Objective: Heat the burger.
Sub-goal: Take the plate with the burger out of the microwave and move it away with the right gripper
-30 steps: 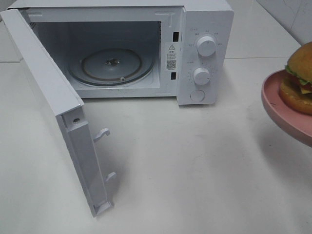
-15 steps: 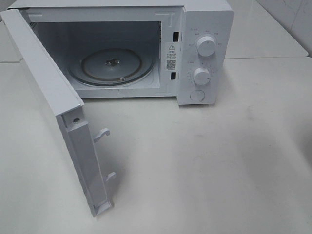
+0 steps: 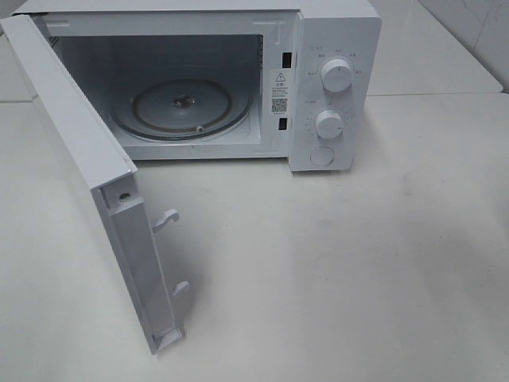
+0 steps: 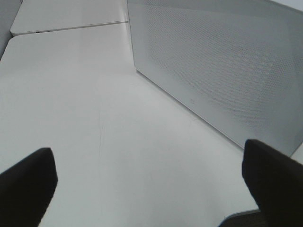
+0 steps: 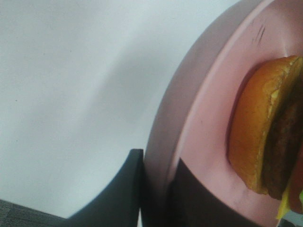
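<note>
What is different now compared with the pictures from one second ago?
The pink plate with the burger went out of the high camera's view, off its right edge. The right hand grips the plate's rim. The microwave, its open door and the left hand stayed unchanged.

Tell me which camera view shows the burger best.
The right wrist view. It shows the burger close up on the pink plate, whose rim the right end effector is pinching. The exterior high and left wrist views show none of it.
</note>
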